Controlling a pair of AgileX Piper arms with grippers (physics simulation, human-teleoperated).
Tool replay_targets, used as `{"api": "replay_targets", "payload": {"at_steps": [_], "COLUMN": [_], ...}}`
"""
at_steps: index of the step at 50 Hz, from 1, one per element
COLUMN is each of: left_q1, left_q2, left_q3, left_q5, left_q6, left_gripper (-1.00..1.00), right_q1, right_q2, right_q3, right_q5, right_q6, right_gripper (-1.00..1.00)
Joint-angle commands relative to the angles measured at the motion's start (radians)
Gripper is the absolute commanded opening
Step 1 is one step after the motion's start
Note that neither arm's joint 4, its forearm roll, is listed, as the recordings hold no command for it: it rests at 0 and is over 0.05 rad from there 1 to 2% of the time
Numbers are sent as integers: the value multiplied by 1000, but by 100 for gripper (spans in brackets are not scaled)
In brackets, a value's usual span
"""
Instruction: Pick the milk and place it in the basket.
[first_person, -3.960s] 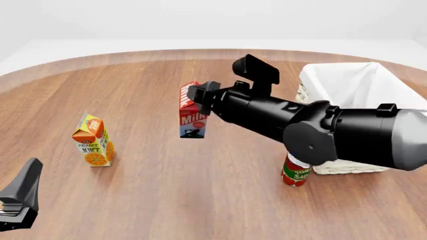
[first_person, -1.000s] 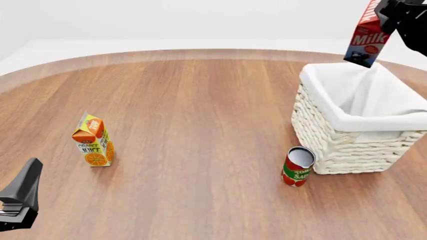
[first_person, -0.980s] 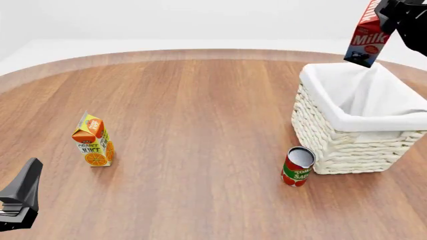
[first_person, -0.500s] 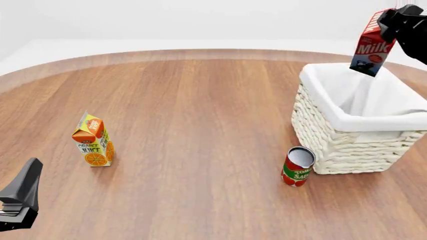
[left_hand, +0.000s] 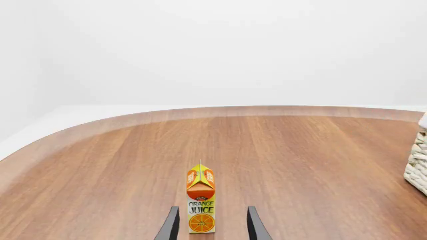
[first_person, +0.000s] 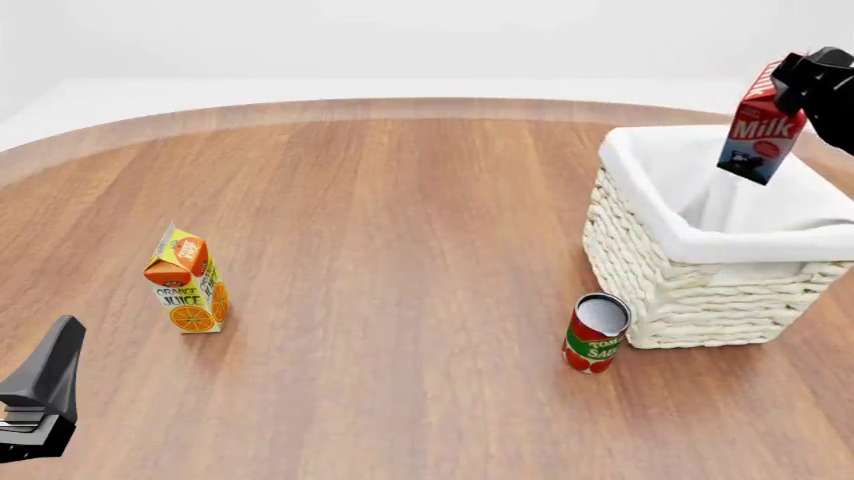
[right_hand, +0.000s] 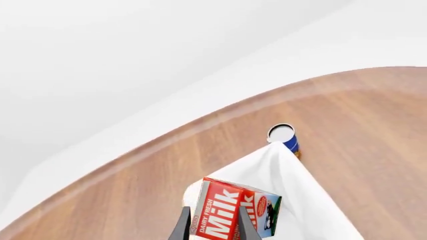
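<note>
The right gripper (first_person: 798, 88) grips the milk (first_person: 762, 124) between its fingers and has brought it lower than half a second ago: the tilted carton now hangs over the basket (first_person: 667, 282), its bottom corner below the far rim line, above the white liner. The left gripper (left_hand: 211, 226) rests low at the near bench edge, unmoved, fingers apart, the orange juice carton (first_person: 187, 279) ahead of them. The tomato sauce can (first_person: 594, 333) stands just beside the basket's near corner on the wooden bench (first_person: 400, 250).
</note>
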Motion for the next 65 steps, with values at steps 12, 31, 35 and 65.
{"api": "replay_targets", "payload": {"at_steps": [12,31,35,65], "left_q1": [0,0,0,0], "left_q2": [0,0,0,0], "left_q3": [0,0,0,0], "left_q5": [0,0,0,0], "left_q6": [0,0,0,0], "left_gripper": [100,100,100,100], "right_q1": [1,-8,-8,-6], "right_q2": [11,25,28,19], "right_q3": [42,78,86,82], "right_q5": [-32,-48,-53,-58], "right_q6": [47,60,66,67], "right_gripper": [-100,-100,-100,-100]}}
